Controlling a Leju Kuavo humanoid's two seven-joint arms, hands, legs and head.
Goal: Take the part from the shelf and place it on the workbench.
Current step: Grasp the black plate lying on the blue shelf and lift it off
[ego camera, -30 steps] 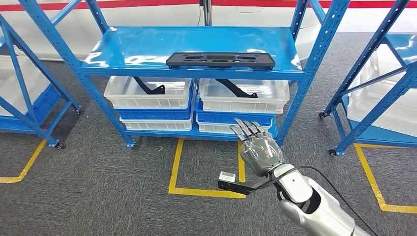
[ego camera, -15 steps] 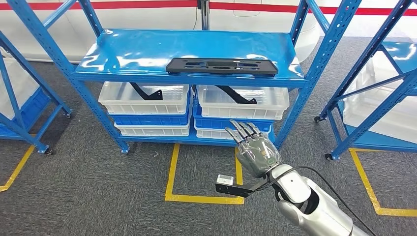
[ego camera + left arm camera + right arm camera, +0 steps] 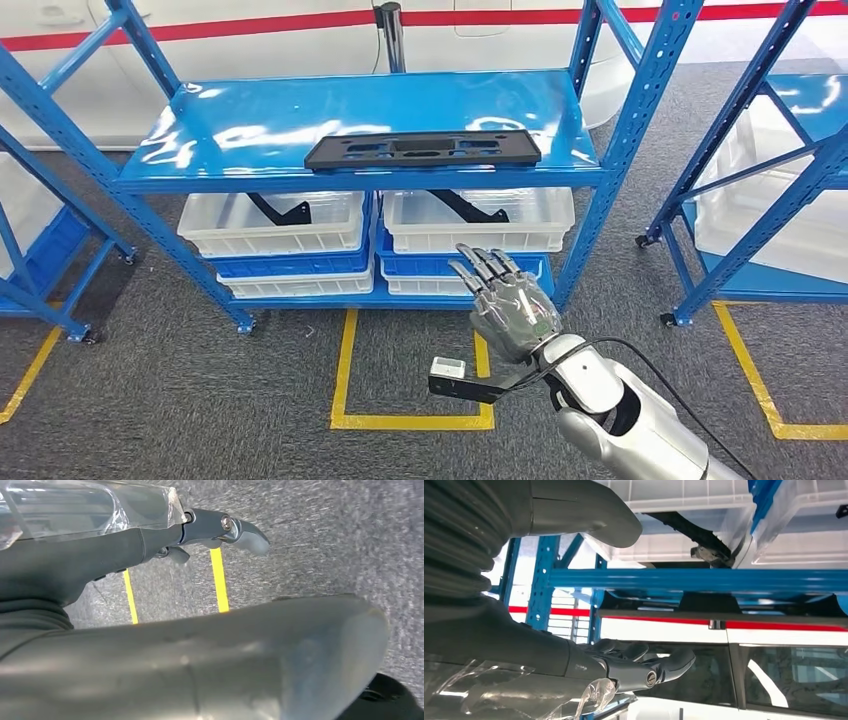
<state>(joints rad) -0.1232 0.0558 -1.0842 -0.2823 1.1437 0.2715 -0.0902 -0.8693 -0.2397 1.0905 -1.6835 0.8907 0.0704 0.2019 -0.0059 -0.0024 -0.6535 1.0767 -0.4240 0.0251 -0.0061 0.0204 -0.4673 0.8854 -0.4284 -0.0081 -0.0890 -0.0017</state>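
I see the black flat part [image 3: 422,149] lying on the top board of the blue shelf [image 3: 250,125], near its front edge, and no hand touches it. The right hand [image 3: 508,305] is raised in front of the shelf, below the part and well apart from it, with its fingers spread and nothing held between them. Under the top board stand 2 stacks of white and blue bins [image 3: 272,222], each with a black bracket in the top bin, and the left hand [image 3: 220,530] hangs over the grey carpet with yellow floor lines [image 3: 218,577]; it holds nothing that I can see, but I cannot tell if its fingers are spread or curled.
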